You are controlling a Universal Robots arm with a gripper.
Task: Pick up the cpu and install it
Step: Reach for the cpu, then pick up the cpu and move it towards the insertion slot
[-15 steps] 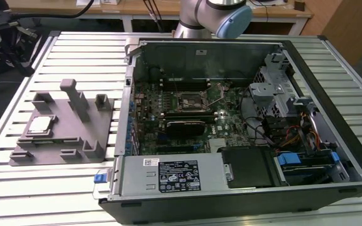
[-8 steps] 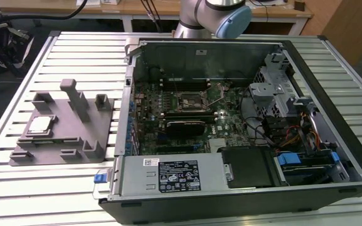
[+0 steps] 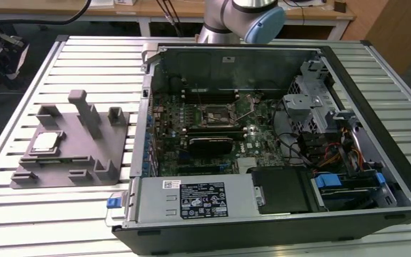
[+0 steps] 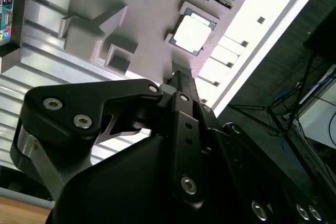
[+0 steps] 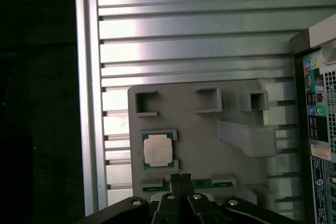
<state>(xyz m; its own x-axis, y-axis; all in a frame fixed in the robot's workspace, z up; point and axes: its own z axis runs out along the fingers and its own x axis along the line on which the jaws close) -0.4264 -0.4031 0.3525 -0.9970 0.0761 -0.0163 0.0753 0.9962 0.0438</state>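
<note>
The cpu [image 3: 46, 142] is a small pale silver square lying flat in a recess of the grey holder [image 3: 84, 160], at the exterior view's left of the open computer case. Both wrist views look down on the cpu [image 4: 191, 33] [image 5: 157, 149] from well above. My gripper [image 5: 179, 179] [image 4: 181, 74] hangs over the holder's edge, a little to one side of the cpu, shut with nothing between its fingers. The dark socket [image 3: 216, 113] with its metal frame sits on the motherboard inside the case.
The grey holder [image 5: 210, 124] has upright posts [image 3: 78, 99] and a ramp block [image 5: 247, 137] near the cpu. The case [image 3: 377, 134] holds drive cages, cables and a power supply [image 3: 191, 199]. Slatted metal table [image 3: 62, 214] lies all around; the arm [image 3: 245, 19] stands at the back.
</note>
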